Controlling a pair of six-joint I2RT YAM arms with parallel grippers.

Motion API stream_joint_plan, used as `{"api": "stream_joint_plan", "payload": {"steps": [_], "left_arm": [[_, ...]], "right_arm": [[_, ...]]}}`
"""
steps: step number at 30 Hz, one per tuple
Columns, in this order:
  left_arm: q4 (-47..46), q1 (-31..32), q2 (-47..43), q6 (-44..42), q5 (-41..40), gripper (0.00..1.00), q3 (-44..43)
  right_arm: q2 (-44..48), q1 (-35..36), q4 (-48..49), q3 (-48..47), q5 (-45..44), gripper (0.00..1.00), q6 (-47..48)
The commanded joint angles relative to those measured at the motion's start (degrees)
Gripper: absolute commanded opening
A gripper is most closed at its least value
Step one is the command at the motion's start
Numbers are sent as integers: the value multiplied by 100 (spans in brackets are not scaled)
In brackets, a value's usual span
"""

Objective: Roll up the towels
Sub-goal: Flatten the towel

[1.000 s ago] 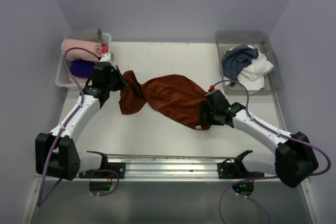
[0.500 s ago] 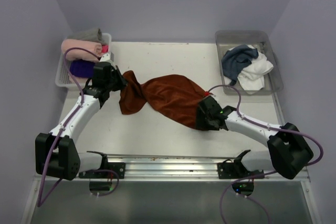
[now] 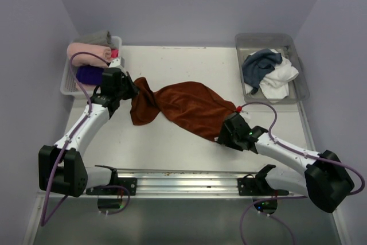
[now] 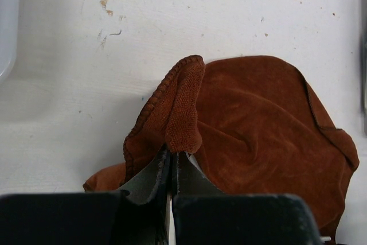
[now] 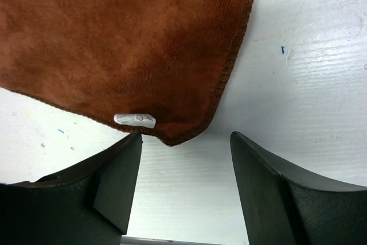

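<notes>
Spreading the rust-brown terry towel [image 3: 183,107], the left gripper [image 4: 171,156] clenched one corner; the right gripper [image 5: 184,137] (jaws released) would probably next need its near-edge corner.

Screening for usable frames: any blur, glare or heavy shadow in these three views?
Top external: evenly lit, sharp, shadows soft. Left wrist: rust-brown towel crisp, shut left claw near the lens slightly soft. Right wrist: weave and white tag sharp, open right claw dark, no glare.
</notes>
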State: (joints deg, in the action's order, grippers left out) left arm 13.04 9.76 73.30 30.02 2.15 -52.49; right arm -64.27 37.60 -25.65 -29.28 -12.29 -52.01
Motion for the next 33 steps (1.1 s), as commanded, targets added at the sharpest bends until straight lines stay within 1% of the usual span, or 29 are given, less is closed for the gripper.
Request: {"api": "stream_joint_plan", "payload": {"steps": [1, 3, 8, 10, 11, 12, 13, 15, 17, 18, 19, 21, 22, 23, 24, 25, 26, 28, 30, 33], "left_arm": [[-65, -44, -17, 39, -13, 0, -112], [-64, -44, -26, 39, -13, 0, -104], [-47, -44, -35, 30, -4, 0, -86], [-47, -44, -35, 21, -31, 0, -95], [-47, -44, -35, 21, -31, 0, -86], [-47, -44, -44, 13, -31, 0, -95], [-47, -44, -26, 13, -48, 0, -95], [-82, -44, -9, 13, -48, 0, -104], [-73, -44, 44, 4, -74, 0, -182], [-56, -44, 131, -5, -92, 0, -244], [-73, -44, 184, -31, -101, 0, -392], [-91, -44, 413, -66, -180, 0, -673], [-73, -53, 509, -119, -189, 0, -1093], [49, -53, 702, -163, -346, 0, -1358], [128, -62, 790, -215, -460, 0, -1630], [207, -62, 852, -312, -522, 0, -2198], [330, -71, 888, -382, -593, 0, -2465], [314, -71, 792, -601, -786, 0, -2905], [60, -71, 450, -751, -953, 0, -2881], [-336, -79, -209, -954, -1225, 0, -2224]], "right_arm": [[-85, 10, 525, 132, 52, 67, -547], [-208, 19, 709, 177, 17, 65, -608], [-472, 10, 807, 37, -343, 58, -600], [-481, 10, 833, -8, -405, 43, -565], [-490, 10, 825, -60, -501, 33, -556], [-490, 10, 764, -95, -545, 20, -556], [-490, 10, 720, -139, -589, 0, -521], [-473, -25, 632, -315, -765, 0, -390], [-464, -226, 579, -490, -853, 0, -205], [-455, -358, 587, -726, -845, 0, 13], [-464, -759, 648, -850, -732, 0, 172], [-568, -1236, 841, -1342, -346, 0, 575], [-630, -1595, 868, -1579, -300, 0, 708], [-700, -1738, 834, -2121, -265, 0, 831], [-797, -1870, 746, -2404, -212, 0, 1024], [-815, -2054, 693, -2677, -125, 0, 1096], [-798, -2134, 667, -3123, -98, 0, 1140], [-605, -2292, 596, -3452, -106, 0, 1272], [-386, -2380, 544, -3655, -124, 0, 1342], [80, -2433, 491, -3402, -142, 0, 1299]]}}
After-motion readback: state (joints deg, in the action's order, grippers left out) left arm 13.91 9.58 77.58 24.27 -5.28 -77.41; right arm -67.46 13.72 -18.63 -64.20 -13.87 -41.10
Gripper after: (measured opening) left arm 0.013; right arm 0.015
